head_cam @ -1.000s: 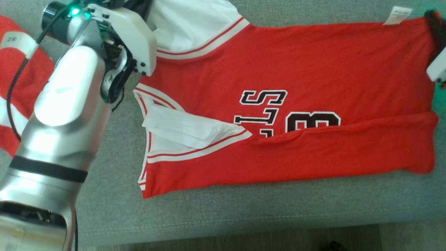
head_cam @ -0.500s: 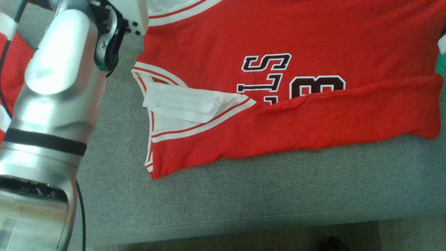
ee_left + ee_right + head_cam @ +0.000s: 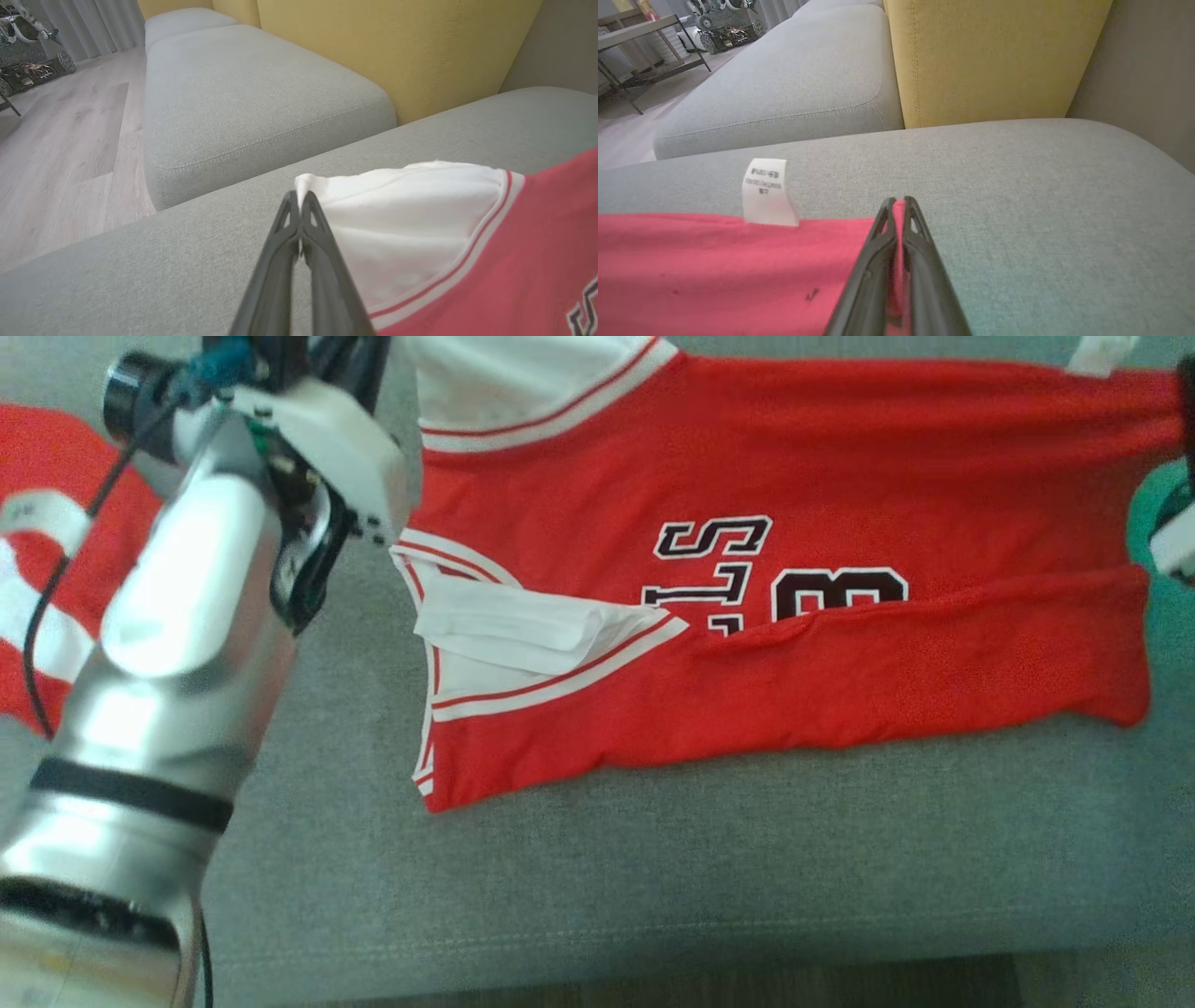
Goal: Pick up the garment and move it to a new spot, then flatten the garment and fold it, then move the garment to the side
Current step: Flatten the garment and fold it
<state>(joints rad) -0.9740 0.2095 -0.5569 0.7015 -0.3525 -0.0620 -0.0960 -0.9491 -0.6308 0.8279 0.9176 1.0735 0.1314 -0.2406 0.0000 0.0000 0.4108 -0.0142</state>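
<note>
The garment [image 3: 794,457] is a red jersey with white sleeves and dark lettering, spread on a grey sofa cushion [image 3: 653,877] with its near long edge folded over. In the left wrist view my left gripper [image 3: 299,198] is shut on the corner of a white sleeve [image 3: 402,210]. In the right wrist view my right gripper [image 3: 899,203] is shut on the corner of the red hem [image 3: 714,270], just right of a white label [image 3: 766,191]. My left arm [image 3: 187,616] stands at the head view's left. A pale part of the right wrist [image 3: 1174,543] shows at its right edge.
Another red and white cloth [image 3: 56,569] lies at the far left behind my left arm. A yellow backrest [image 3: 397,46] rises behind the cushion. A second grey cushion [image 3: 243,98] and wooden floor [image 3: 60,140] lie beyond. The sofa's front edge runs along the head view's bottom.
The head view has shifted down and then back up, so the camera moved. Both grippers stay shut on the jersey's far corners. The jersey's near edge now lies farther from the sofa's front edge.
</note>
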